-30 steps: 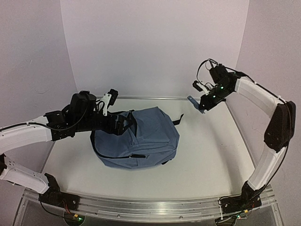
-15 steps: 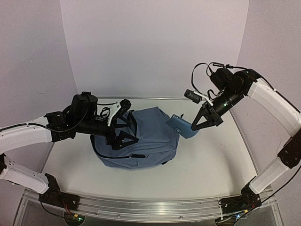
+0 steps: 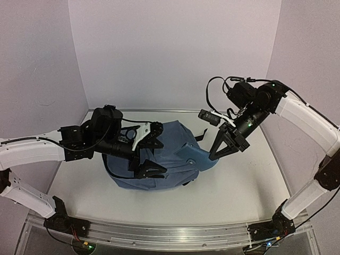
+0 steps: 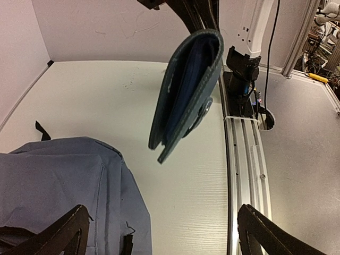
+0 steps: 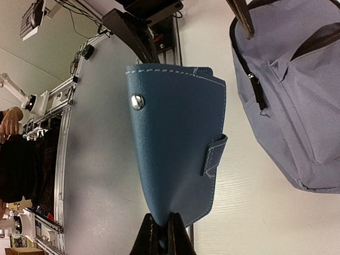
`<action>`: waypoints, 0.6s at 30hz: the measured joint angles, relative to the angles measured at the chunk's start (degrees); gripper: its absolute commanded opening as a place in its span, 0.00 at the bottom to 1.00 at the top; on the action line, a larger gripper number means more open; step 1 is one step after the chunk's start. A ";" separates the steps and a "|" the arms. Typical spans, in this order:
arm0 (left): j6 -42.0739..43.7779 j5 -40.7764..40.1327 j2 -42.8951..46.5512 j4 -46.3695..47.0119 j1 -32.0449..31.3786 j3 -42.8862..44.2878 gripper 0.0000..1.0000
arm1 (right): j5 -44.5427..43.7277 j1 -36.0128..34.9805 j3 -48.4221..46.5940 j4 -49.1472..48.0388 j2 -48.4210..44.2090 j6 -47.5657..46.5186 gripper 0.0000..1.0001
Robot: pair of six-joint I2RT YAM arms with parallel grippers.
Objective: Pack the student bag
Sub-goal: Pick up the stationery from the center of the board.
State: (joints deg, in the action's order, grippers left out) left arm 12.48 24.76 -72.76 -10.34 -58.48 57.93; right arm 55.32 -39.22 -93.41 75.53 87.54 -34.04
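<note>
table (image 3: 239, 180): student bag (image 3: 175, 154) in the middle, we judge it limp; take its zip edge
left gripper (image 3: 155, 150): fingers apart
right gripper (image 5: 159, 234): clamps blue case (image 5: 178, 143)

Student bag (image 3: 172, 141): soft slate-blue fabric backpack with dark zips and black straps. Lies flat at table centre, front face up, pocket zip toward 6 o'clock, one black strap end poking out at 1 o'clock. Blue folder (image 3: 199, 158): closed, leather-look, pale stitching, snap stud and strap tab on the cover. Hangs clear of the table at the bag's 3 o'clock edge.
</note>
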 measured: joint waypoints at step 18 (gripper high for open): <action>0.54 0.34 -6.52 4.23 -6.46 5.30 0.22 | 1.17 -3.39 -0.13 0.90 3.53 -0.07 0.00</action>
State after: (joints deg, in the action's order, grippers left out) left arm 13.02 25.09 -79.27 -6.12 -64.94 63.22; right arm 56.49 -42.60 -93.54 76.42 91.07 -34.11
